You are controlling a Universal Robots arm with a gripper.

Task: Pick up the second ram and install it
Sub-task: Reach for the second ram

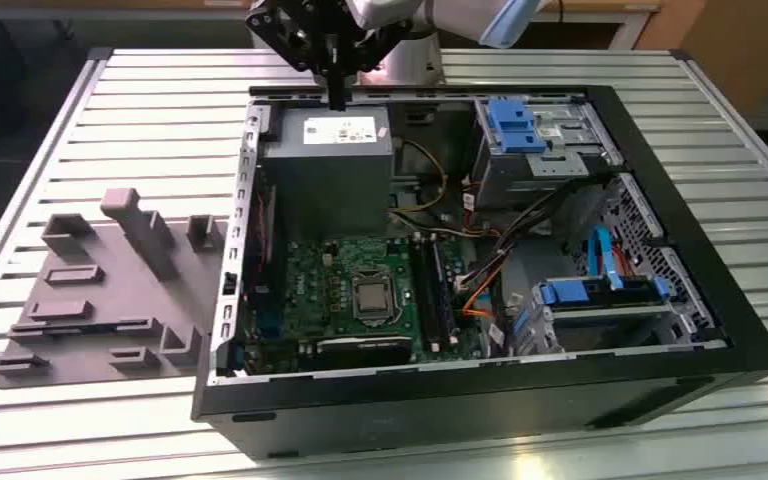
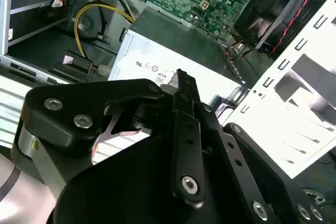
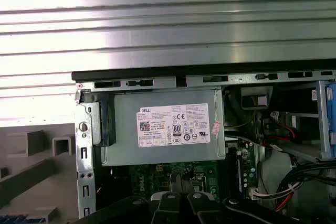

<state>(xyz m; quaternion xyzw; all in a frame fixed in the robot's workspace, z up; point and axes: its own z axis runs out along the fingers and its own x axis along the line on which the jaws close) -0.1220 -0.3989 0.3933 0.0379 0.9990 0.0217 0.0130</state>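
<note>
Lighting, as we log it: bright, even; glare whitens table slats; case interior shadowed.

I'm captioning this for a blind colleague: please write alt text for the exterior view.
The gripper hangs over the grey power supply at the far edge of an open computer case lying on a slatted metal table. A green motherboard sits inside; a grey tray lies at the exterior view's left.

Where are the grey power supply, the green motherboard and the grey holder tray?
grey power supply [image 1: 324, 190], exterior view, bare top face.
green motherboard [image 1: 307, 283], exterior view, board surface.
grey holder tray [image 1: 111, 295], exterior view, flat base.
</note>
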